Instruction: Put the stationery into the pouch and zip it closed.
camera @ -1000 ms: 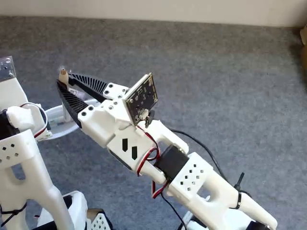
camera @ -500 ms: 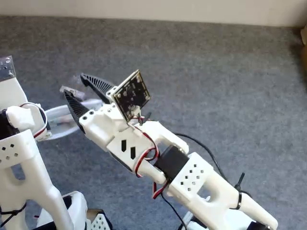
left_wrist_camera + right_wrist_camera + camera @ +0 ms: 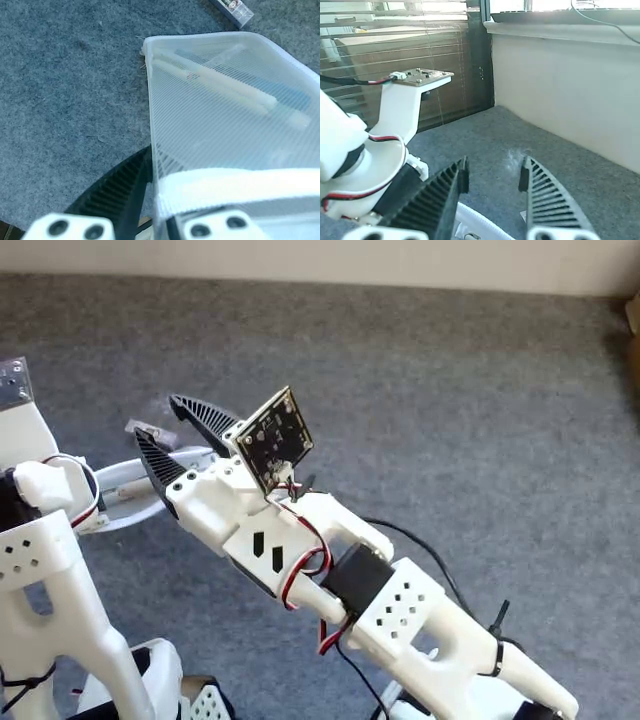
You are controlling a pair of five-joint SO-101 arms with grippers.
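Left pincer (image 3: 152,175), near left: clenched on the white banded edge of the pouch (image 3: 220,135).
Pouch: translucent mesh, over the grey worktop (image 3: 65,90). It contains a white pen (image 3: 215,85) and a blue piece (image 3: 292,97).
Right pincer (image 3: 493,172), just beyond: released, empty, poised above the pouch rim.
Small boxed piece (image 3: 231,9), farthest: on the worktop just past the pouch, outside it.
Hazards, as judged:
- Reaching down for the box, the right pincer may strike the rim and drag the mesh from the left pincer's hold.
- A tilted pouch may spill its contents.
- Zipping now would leave the box out.
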